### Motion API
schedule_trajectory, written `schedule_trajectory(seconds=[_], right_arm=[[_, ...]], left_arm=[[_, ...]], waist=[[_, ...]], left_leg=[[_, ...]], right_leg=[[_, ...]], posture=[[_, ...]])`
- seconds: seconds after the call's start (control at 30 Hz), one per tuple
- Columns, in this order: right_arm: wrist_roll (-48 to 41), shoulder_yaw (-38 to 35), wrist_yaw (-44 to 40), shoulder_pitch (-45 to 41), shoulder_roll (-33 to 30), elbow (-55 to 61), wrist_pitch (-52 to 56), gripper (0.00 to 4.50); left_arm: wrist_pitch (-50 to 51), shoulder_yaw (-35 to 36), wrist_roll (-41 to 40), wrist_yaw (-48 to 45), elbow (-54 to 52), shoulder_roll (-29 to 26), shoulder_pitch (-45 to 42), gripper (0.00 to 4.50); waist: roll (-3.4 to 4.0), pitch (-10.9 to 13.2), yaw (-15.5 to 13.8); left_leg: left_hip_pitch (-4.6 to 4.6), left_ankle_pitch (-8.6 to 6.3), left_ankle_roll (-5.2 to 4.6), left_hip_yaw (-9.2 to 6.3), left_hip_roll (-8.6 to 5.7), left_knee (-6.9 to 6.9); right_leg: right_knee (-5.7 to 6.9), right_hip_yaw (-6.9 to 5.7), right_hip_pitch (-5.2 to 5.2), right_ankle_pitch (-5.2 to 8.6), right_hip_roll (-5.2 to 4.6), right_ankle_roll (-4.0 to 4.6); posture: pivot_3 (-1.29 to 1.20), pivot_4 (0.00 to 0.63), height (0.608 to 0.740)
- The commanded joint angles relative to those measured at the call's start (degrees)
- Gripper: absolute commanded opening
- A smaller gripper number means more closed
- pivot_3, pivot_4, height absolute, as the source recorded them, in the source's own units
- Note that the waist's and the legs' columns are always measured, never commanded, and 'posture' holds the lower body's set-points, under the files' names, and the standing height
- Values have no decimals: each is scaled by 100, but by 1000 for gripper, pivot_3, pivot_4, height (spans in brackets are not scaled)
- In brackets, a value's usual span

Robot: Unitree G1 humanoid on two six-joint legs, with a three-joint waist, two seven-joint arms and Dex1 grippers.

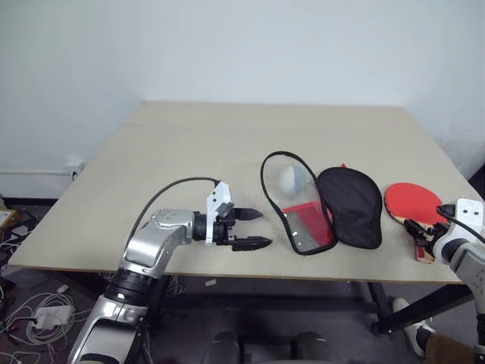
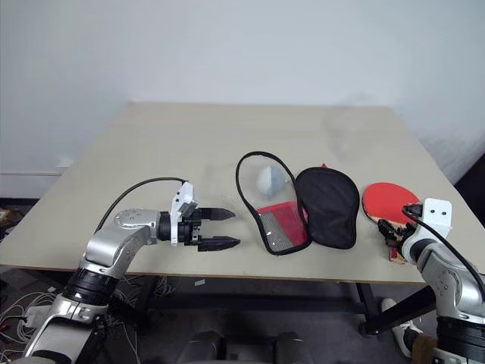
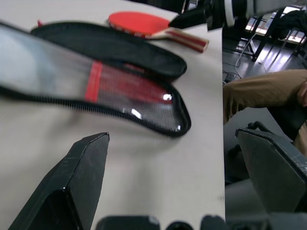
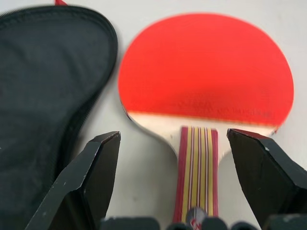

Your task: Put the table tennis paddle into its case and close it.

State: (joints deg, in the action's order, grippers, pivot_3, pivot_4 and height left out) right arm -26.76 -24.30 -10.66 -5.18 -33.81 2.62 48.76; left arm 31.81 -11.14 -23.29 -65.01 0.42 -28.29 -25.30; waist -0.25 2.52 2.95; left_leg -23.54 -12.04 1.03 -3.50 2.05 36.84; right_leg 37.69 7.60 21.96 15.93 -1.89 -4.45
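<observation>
paddle [image 4: 206, 72] flat near table's [image 1: 189, 144] right front edge, outside unzipped case [image 1: 322, 201]; insertion and zipping remain. right gripper [image 4: 175, 158] straddles handle, released; left gripper [image 1: 254, 229] released, empty.

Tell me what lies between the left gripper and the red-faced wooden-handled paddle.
In the left eye view, the opened red-and-black case lies between left gripper and paddle.

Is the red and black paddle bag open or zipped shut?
Open. The soft red and black paddle case lies unzipped on the table, its two halves spread apart, black lining up on one, mesh pocket on the other.
</observation>
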Motion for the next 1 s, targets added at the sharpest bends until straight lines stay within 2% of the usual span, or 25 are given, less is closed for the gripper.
schedule_trajectory(seconds=[0.03, 0.5, 0.6, 0.8, 0.83, 1.0], right_arm=[[242, -126, 267, -60, 13, -114, 67, 3860], [516, 9, 301, -517, 89, -709, -11, 3860], [580, 51, 321, -812, 28, -1187, 238, 3303], [494, -84, 170, -1185, -50, -1617, 575, 1257], [486, -110, 149, -1217, -68, -1650, 611, 1111], [643, -150, 273, -1311, -227, -1392, 566, 1112]], left_arm=[[229, -11, -104, 53, -286, 34, -287, 4500], [775, 29, -223, 288, -821, 26, -334, 4500], [731, 24, -214, 236, -788, -62, -273, 4500], [422, 19, -125, 191, -534, -135, -175, 4500], [372, 6, -110, 189, -510, -139, -145, 4500], [313, -53, -93, 270, -584, -96, -26, 4500]], waist=[[0, 0, 0], [4, 2, 12], [-6, 0, 55], [-41, 2, 122], [-43, 2, 121], [-37, 4, 118]], left_leg=[[0, 0, 0, 0, 0, -1], [0, 0, 0, 0, 0, -2], [4, 0, 0, 1, 0, -1], [40, -1, 0, -4, -5, 11], [46, -1, 0, -3, -6, 11], [47, -1, 0, -3, -6, 8]], right_leg=[[0, 0, 0, 0, 0, 0], [0, 0, 0, 0, 0, -1], [-1, 1, -2, -1, 0, 0], [-20, 4, -57, 1, 0, 3], [-23, 6, -65, 3, 0, 6], [-22, 9, -65, 3, 0, 5]], posture=[[0, 0, 740], [0, 0, 740], [0, 0, 740], [0, 0, 740], [0, 0, 740], [0, 0, 740]])
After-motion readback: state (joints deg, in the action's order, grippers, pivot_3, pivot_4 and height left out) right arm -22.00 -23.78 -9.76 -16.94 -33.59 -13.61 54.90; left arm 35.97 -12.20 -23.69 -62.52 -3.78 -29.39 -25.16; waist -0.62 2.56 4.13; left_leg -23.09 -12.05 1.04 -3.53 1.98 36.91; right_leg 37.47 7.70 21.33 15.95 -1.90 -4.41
